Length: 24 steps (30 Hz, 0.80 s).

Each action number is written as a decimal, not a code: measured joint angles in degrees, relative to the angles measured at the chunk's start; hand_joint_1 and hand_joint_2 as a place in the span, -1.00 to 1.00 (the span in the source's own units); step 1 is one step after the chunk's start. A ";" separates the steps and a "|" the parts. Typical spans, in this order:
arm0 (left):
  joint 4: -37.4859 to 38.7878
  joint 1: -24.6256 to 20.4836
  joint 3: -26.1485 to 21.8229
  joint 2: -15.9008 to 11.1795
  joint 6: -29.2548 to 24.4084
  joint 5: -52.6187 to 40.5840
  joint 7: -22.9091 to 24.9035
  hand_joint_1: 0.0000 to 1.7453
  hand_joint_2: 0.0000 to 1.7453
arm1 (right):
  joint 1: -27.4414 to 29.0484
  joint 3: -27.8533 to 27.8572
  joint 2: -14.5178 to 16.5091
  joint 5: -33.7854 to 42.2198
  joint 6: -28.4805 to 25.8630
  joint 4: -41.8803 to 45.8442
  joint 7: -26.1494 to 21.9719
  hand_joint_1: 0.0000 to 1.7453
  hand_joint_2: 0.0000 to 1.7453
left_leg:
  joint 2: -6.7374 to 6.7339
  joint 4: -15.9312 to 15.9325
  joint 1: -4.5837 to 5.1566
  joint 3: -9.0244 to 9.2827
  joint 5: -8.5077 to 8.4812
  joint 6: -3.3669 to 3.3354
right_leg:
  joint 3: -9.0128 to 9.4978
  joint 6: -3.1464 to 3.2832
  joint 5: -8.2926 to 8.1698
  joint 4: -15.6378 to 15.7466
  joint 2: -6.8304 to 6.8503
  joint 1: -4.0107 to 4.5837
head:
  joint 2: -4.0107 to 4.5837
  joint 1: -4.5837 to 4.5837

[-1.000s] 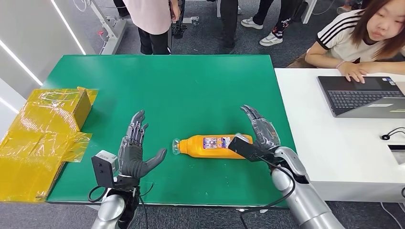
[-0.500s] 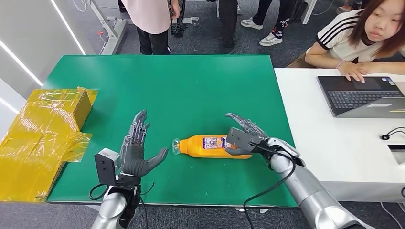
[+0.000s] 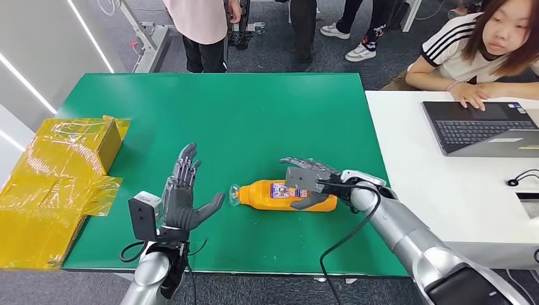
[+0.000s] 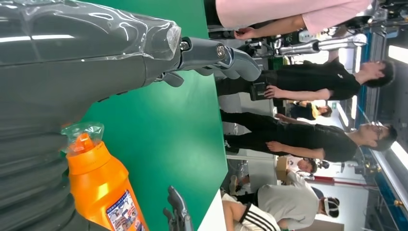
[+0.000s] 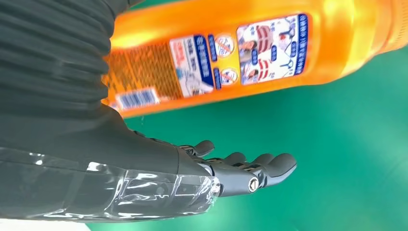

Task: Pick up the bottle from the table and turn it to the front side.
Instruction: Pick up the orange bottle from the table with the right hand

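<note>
An orange bottle [image 3: 264, 192] lies on its side on the green table [image 3: 254, 121], its plastic-wrapped cap pointing left. My right hand [image 3: 309, 180] hovers palm down over the bottle's base end. Its fingers [image 3: 299, 162] reach across the far side and its thumb [image 3: 305, 202] sits at the near side. In the right wrist view the bottle's back label [image 5: 211, 57] shows clear of the palm [image 5: 110, 139], and the fingers [image 5: 250, 171] stretch out straight, not wrapped around it. My left hand [image 3: 181, 200] stands open and upright, a short gap left of the cap [image 4: 82, 139].
A yellow taped box [image 3: 57, 184] sits at the table's left edge. A white table [image 3: 432, 190] with a laptop [image 3: 483, 127] adjoins on the right, where a person sits. Other people stand beyond the far edge.
My right hand has swung left and tipped palm down over the bottle's base end, where before it stood upright beside it. The bottle and my left hand have hardly moved.
</note>
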State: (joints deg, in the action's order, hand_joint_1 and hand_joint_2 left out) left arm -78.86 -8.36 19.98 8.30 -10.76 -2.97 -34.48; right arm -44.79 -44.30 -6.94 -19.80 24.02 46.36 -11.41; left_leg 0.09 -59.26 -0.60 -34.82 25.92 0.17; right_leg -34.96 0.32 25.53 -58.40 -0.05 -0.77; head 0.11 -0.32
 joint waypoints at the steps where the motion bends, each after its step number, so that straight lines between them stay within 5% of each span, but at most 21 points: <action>1: 0.00 -0.09 0.01 0.05 0.19 0.28 0.44 -1.00 1.00 | -1.31 -1.30 0.01 -0.06 1.17 -0.55 0.73 -1.00 1.00 | 0.00 0.00 0.00 0.00 -0.01 0.00 | 0.00 0.00 -0.01 0.00 0.00 0.00 | 0.00 0.00; 15: 0.30 -1.53 0.02 0.35 3.96 3.80 3.12 -1.00 1.00 | -15.98 -17.70 -0.11 2.79 16.64 -3.80 8.66 -1.00 1.00 | -0.01 -0.03 0.00 0.01 -0.02 0.00 | -0.03 -0.01 -0.03 0.00 -0.03 0.00 | 0.00 0.00; 24: 1.26 -1.75 0.00 0.40 4.28 4.84 2.95 -1.00 1.00 | -20.53 -29.83 -0.93 3.10 15.55 -4.14 9.38 -1.00 1.00 | 0.00 -0.03 0.00 0.00 -0.01 0.00 | -0.01 -0.01 -0.04 0.01 -0.02 0.00 | 0.00 0.00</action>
State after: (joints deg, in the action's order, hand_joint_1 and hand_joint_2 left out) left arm -77.60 -10.11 19.98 8.70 -6.48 1.86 -31.53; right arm -65.32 -74.12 -7.87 -16.69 39.57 42.22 -2.03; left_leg 0.09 -59.30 -0.59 -34.82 25.90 0.17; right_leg -34.98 0.31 25.49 -58.40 -0.07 -0.77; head 0.11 -0.32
